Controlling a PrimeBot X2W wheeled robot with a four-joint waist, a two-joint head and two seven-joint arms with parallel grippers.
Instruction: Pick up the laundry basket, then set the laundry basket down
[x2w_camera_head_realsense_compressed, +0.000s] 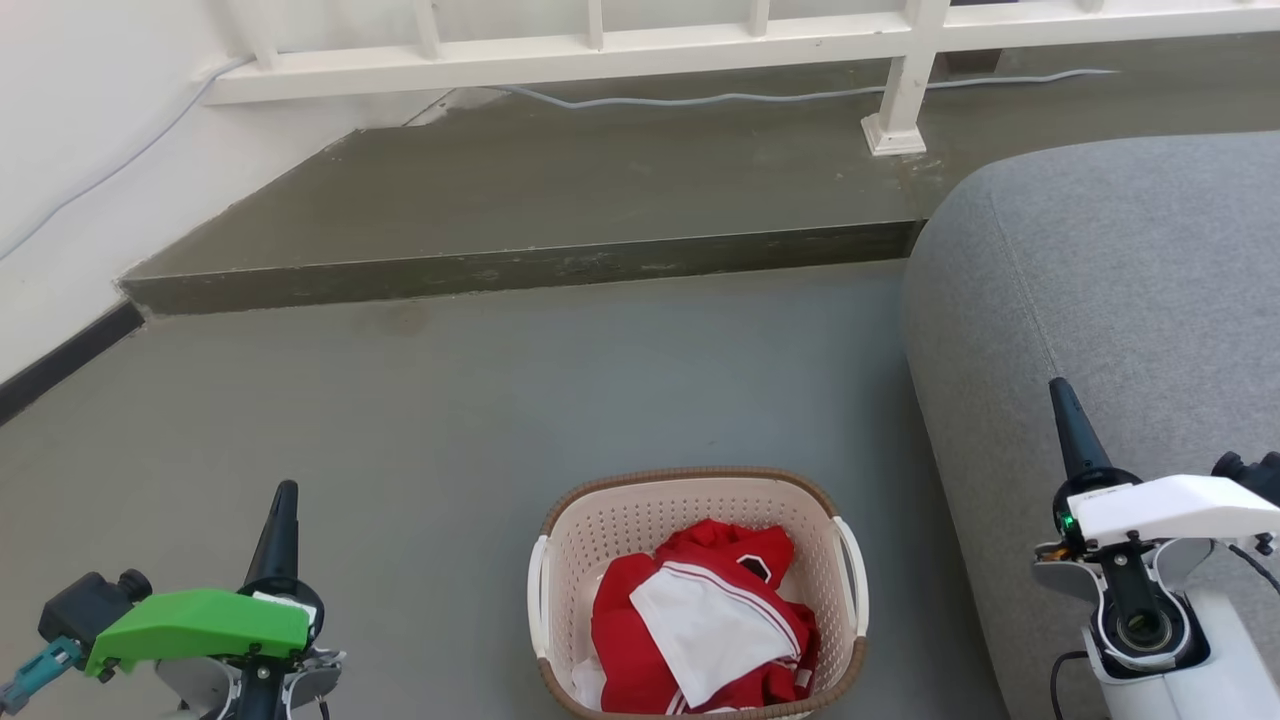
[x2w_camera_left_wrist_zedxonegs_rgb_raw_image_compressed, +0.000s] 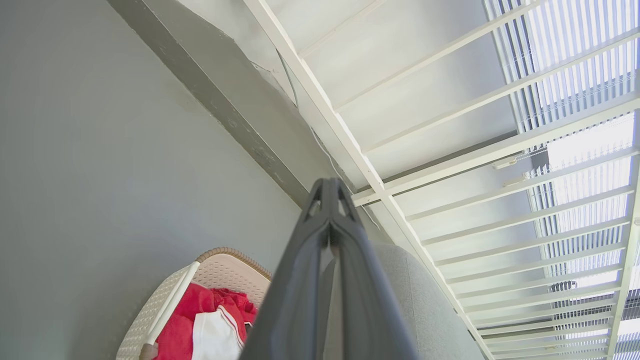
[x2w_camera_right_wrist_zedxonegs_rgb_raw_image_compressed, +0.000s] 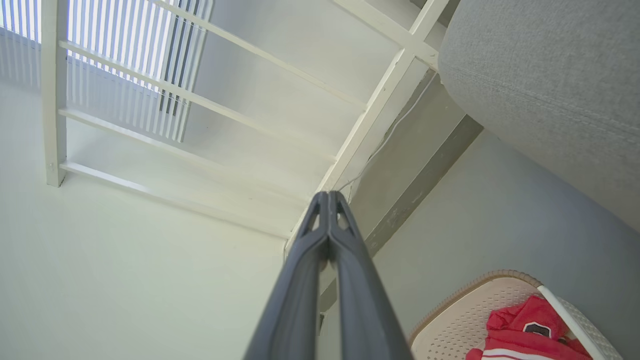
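The left gripper (x2w_camera_head_realsense_compressed: 285, 495) has its two fingers pressed together and holds nothing, and so does the right gripper (x2w_camera_head_realsense_compressed: 1058, 395). The laundry basket (x2w_camera_head_realsense_compressed: 640, 515) stands on the floor (x2w_camera_head_realsense_compressed: 500, 400) between them, apart from both, with red and white clothes (x2w_camera_head_realsense_compressed: 700, 620) inside.

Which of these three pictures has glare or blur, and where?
Head view: even daylight, sharp; the laundry basket is clearly lit. Left wrist view: window blinds blow out white at right; the left tool is soft near the lens. Right wrist view: blinds glare at upper left.
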